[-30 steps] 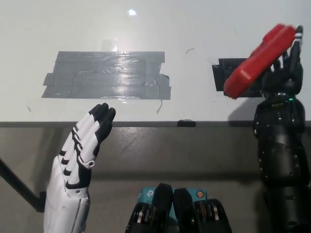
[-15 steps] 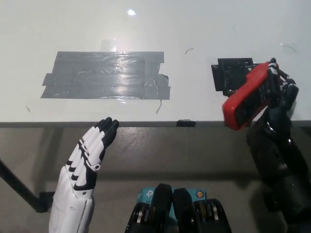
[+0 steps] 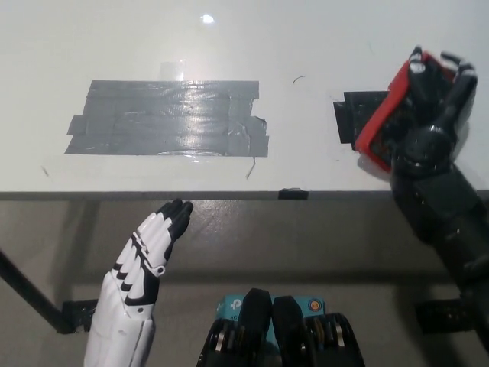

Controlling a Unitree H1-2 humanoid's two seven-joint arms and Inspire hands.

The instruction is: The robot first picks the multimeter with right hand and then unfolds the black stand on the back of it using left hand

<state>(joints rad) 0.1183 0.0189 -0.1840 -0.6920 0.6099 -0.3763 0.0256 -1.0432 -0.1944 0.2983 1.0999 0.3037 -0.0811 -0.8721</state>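
Both hands are in view, and only one holds anything. At the desk's (image 3: pixel 321 46) right side, near its front edge, the black right hand (image 3: pixel 428 126) has its fingers (image 3: pixel 461 82) clenched around the red multimeter (image 3: pixel 382 126), grasping it from behind so that the red casing shows along the left and top of the hand. The multimeter is tilted, over a small black patch (image 3: pixel 350 115) on the desk surface. The white left hand (image 3: pixel 149 256) rests off the desk, below its front edge at the lower left, fingers straight and close together, holding nothing. A large grey tape patch (image 3: pixel 168 118) lies left of centre on the desk.
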